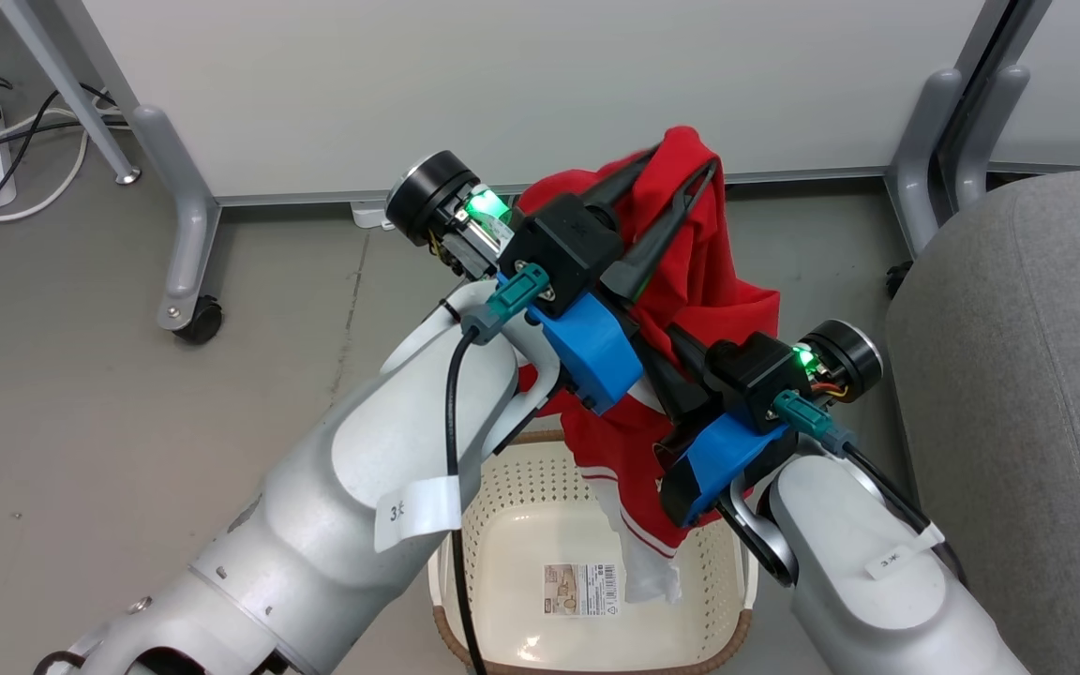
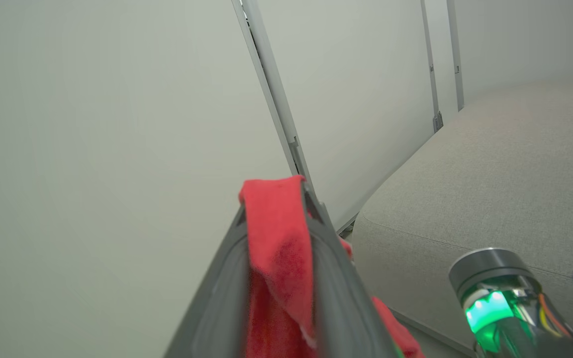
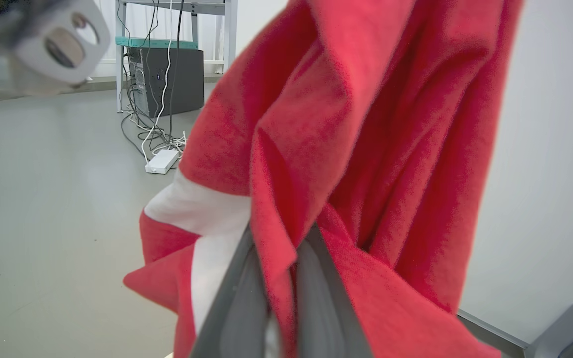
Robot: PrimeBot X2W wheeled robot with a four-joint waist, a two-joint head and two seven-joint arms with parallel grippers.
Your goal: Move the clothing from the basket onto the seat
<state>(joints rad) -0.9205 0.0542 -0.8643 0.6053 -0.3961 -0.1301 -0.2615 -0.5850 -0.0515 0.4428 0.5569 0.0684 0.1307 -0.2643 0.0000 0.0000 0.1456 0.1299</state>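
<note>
Over the basket (image 1: 512, 525), left jaws and right jaws each pinch the garment (image 1: 718, 281), the left seemingly lightly, holding it mostly clear for the seat (image 1: 1018, 375) at right.

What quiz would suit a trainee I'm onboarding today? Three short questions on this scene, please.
1. True or false: the clothing lies flat on the floor of the basket.
2. Which holds the clothing: A, the left gripper only; B, the right gripper only; C, both?
3. Fill in: the grey seat is on the robot's ____ side.
Key: 1 false; 2 C; 3 right.
</note>
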